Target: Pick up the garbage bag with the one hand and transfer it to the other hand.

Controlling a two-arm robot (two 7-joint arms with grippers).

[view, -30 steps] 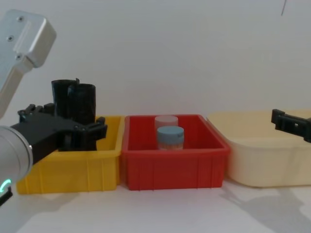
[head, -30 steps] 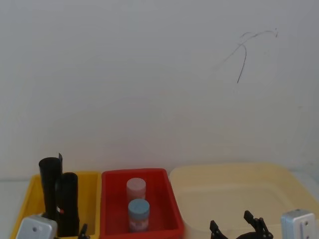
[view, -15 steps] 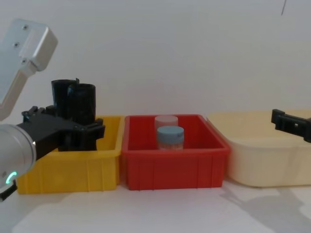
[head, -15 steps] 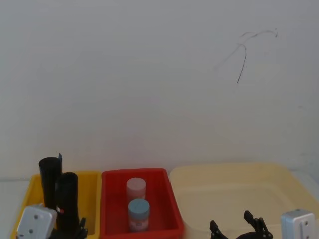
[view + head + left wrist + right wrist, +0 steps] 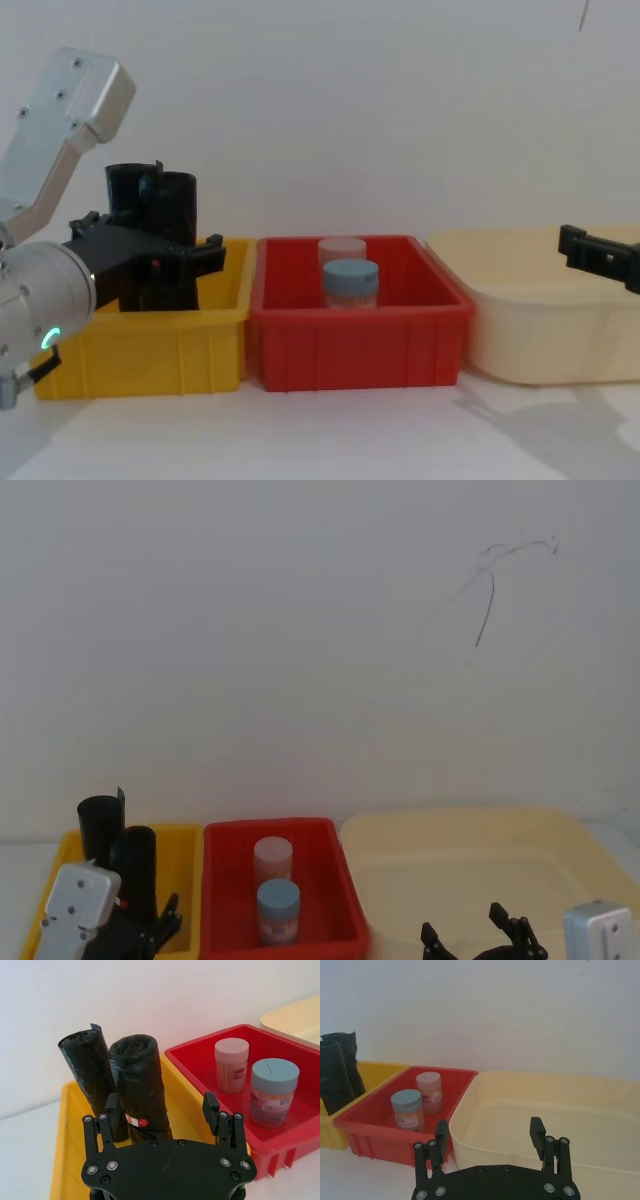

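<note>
Bag (image 5: 140,1085): I see it upright in the yellow bin (image 5: 150,350), rounded top up, with a small red-and-white label low on its side.
Slim roll (image 5: 86,1072): also upright, touching the bag at its 10 o'clock in the head view; notched top rim.
Left claw (image 5: 161,1102): spread wide, level with the bag's lower half. In the left wrist view the bag shows between its two fingers; I can't tell whether either finger touches the plastic. In the chest view it stands in front of both rolls.
Right claw (image 5: 489,1135): spread wide, gripping nothing, at the near edge of the tub (image 5: 545,1110); at 5 o'clock in the head view.
Red bin (image 5: 360,340): just beside the yellow bin, at its 3 o'clock.
Jars: pink jar (image 5: 231,1064) and blue jar (image 5: 274,1091) stand upright in the red bin, the blue one at the pink one's 6 o'clock, nearer me.
Tub: cream, at the red bin's 3 o'clock.
Desk (image 5: 350,430): white; carries all three containers in one row.
</note>
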